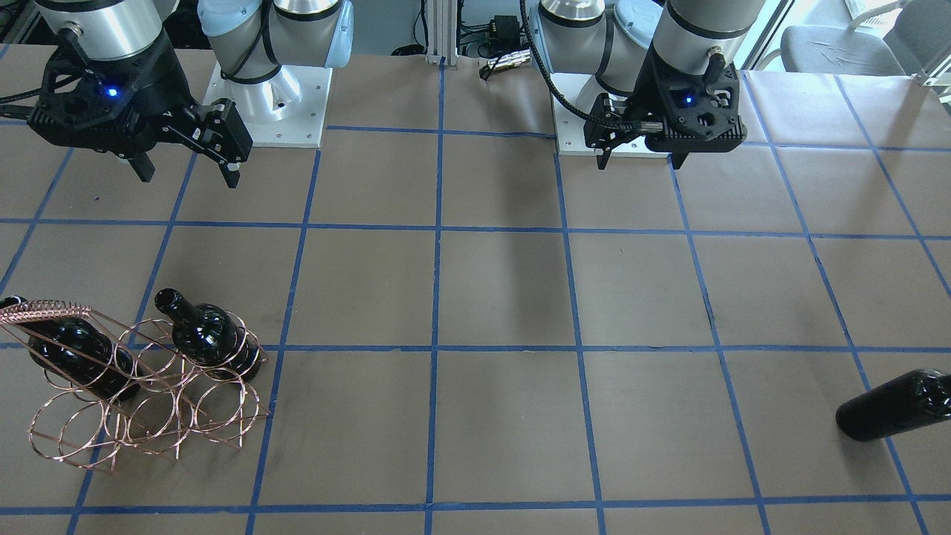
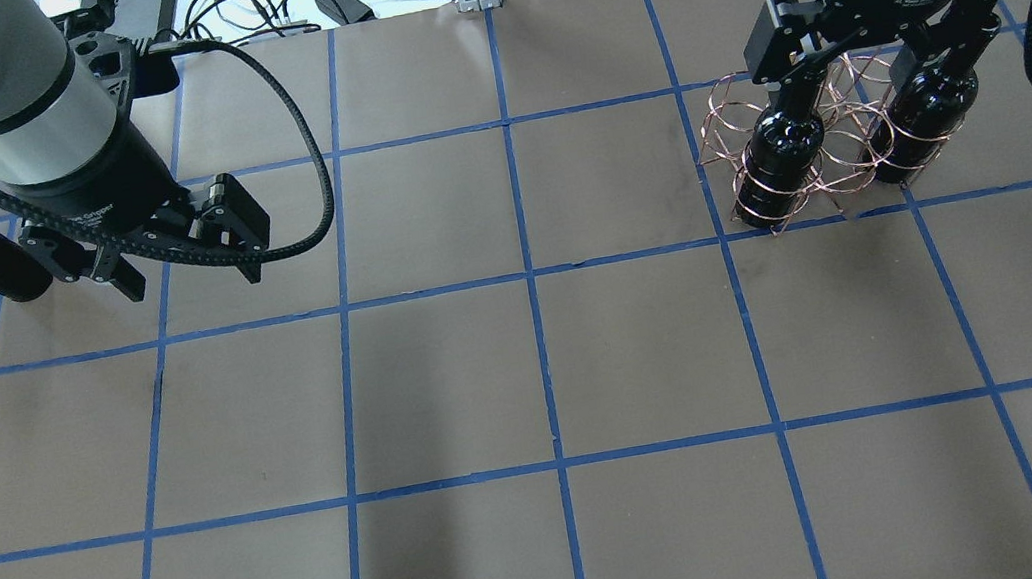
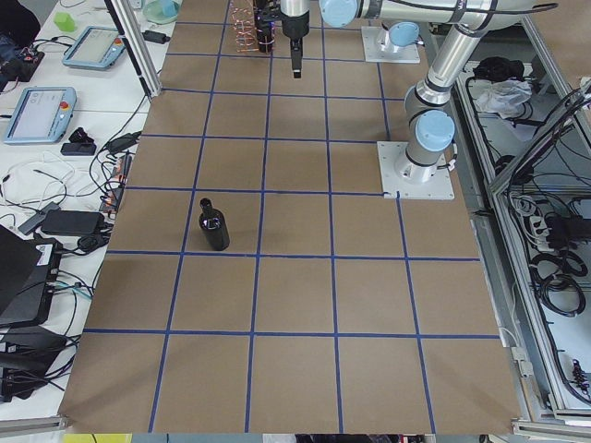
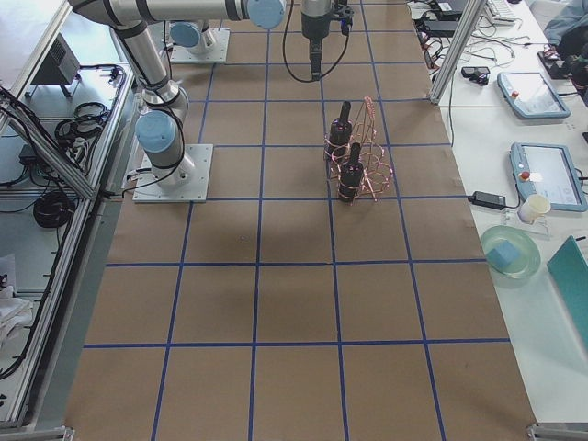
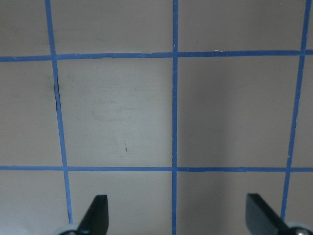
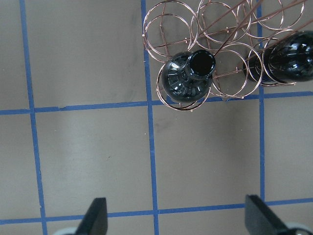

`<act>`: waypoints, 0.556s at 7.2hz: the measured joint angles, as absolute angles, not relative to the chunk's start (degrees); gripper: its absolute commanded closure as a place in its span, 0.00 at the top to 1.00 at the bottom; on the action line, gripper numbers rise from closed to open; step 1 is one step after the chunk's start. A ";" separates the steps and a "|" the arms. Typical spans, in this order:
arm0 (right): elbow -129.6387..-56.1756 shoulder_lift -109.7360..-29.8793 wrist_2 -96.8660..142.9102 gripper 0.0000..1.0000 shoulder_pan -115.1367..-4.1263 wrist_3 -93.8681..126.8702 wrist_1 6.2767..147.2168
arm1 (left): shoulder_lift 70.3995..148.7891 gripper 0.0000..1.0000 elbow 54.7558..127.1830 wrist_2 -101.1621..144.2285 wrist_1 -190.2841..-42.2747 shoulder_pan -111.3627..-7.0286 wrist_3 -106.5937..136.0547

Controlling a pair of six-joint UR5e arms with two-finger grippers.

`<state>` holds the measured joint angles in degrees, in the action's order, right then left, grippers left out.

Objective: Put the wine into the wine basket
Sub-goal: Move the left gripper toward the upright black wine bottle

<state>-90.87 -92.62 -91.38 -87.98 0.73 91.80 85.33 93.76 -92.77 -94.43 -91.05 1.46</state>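
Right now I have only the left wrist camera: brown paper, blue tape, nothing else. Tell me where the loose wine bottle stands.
Observer: The glossy black glass wine bottle stands upright on the table, on the robot's left half, towards the operators' side.
Operator: Report the rack.
Observer: The rose-gold copper wire rack sits on the robot's right half, with two more black bottles in its rings.
Operator: Give me the right gripper.
Observer: The right gripper hangs open above the table beside the rack, holding nothing.
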 measured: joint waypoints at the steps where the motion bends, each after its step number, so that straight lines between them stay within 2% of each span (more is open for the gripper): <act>1: -90.87 -92.63 -91.35 0.99 -87.98 0.71 91.77 | 85.29 1.00 93.73 -92.74 -94.41 -91.05 1.57; 4: -90.88 -92.60 -91.30 0.99 -87.98 0.70 91.76 | 85.91 1.00 93.41 -92.91 -94.00 -86.86 0.72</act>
<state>-90.88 -92.60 -91.30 -87.98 0.70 91.76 85.91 93.41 -92.91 -94.00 -86.86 0.72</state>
